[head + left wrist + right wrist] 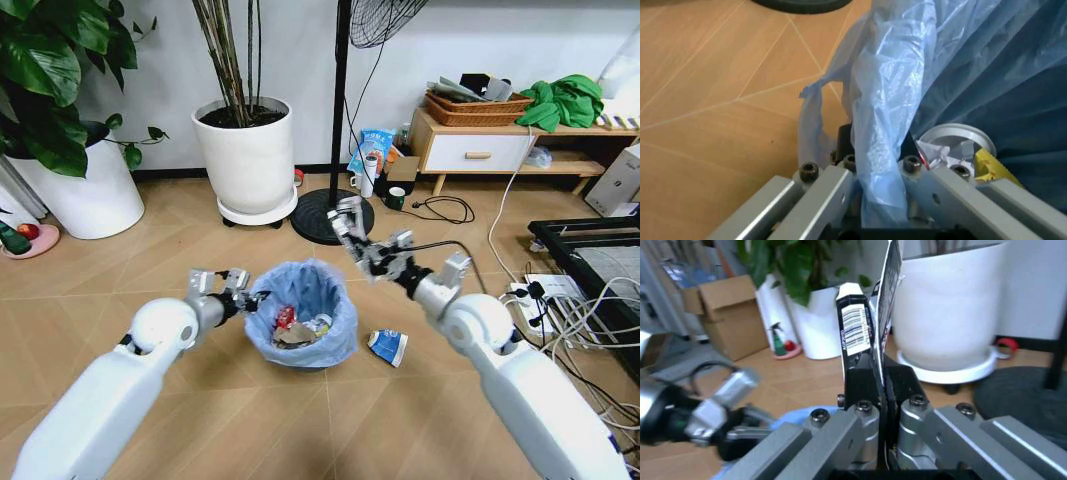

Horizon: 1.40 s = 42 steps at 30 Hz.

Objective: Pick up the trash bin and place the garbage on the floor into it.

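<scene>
right gripper (881,390) pinches flat packet (855,325) upright, edge-on

Your left gripper (243,292) hides part of the bin (302,318) rim; in the left wrist view the bag (887,100) covers the gap between its fingers, and the bin runs off the frame edge. The litter (298,326) inside can be partly made out, such as a silver tin and a yellow wrapper. The packet (857,330) in your right gripper (347,222) is cut off at the top edge, its print unreadable. The floor packet (387,346) label is too small to read.
</scene>
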Tool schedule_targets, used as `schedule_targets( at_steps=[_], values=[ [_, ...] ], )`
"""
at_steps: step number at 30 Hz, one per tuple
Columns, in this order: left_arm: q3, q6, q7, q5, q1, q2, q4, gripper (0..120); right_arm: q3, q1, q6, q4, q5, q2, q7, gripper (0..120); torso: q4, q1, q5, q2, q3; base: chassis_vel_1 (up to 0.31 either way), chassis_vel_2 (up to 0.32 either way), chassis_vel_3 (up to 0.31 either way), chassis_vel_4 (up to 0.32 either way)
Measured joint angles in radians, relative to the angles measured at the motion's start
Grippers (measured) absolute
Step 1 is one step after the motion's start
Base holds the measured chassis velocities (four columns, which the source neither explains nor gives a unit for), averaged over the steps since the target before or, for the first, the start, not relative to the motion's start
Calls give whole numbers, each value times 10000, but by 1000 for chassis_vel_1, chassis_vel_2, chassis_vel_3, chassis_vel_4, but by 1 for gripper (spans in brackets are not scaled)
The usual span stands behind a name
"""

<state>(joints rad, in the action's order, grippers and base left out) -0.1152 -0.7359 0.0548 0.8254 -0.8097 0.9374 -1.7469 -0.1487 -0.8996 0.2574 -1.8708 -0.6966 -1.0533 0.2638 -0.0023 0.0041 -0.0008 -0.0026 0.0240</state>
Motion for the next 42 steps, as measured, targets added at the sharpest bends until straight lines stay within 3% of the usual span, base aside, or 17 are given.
schedule_targets(
  at_steps=[11,23,30,32,34,37,42],
  values=[
    [182,0,9,5,244,107,235,0,1335,352,-76,233,363,-425,-281,4,2,-1,0,0,-1,0,0,0,0],
    [216,1,19,-32,283,222,221,0,1430,254,-92,163,646,-302,-607,47,0,-1,-1,0,-1,0,0,0,0],
    [166,5,26,-45,255,128,207,0,668,450,22,35,393,-447,-1130,75,2,-1,-1,0,-1,0,0,0,0],
    [135,5,32,-49,237,120,214,0,479,517,96,-44,240,-383,-1330,79,2,-1,-1,0,-1,0,0,0,0],
    [17,5,48,-59,163,116,215,0,16,586,296,-145,-65,-183,-2043,91,2,-1,-3,1,-1,0,0,0,0],
    [-132,5,65,-75,62,104,199,0,-310,537,500,-93,-124,2,-2724,98,1,-1,-1,1,-1,0,0,0,0],
    [-488,6,167,-191,-230,17,77,0,-1090,-49,1064,499,150,189,-3608,100,1,-1,0,2,0,0,0,0,0]
  ],
)
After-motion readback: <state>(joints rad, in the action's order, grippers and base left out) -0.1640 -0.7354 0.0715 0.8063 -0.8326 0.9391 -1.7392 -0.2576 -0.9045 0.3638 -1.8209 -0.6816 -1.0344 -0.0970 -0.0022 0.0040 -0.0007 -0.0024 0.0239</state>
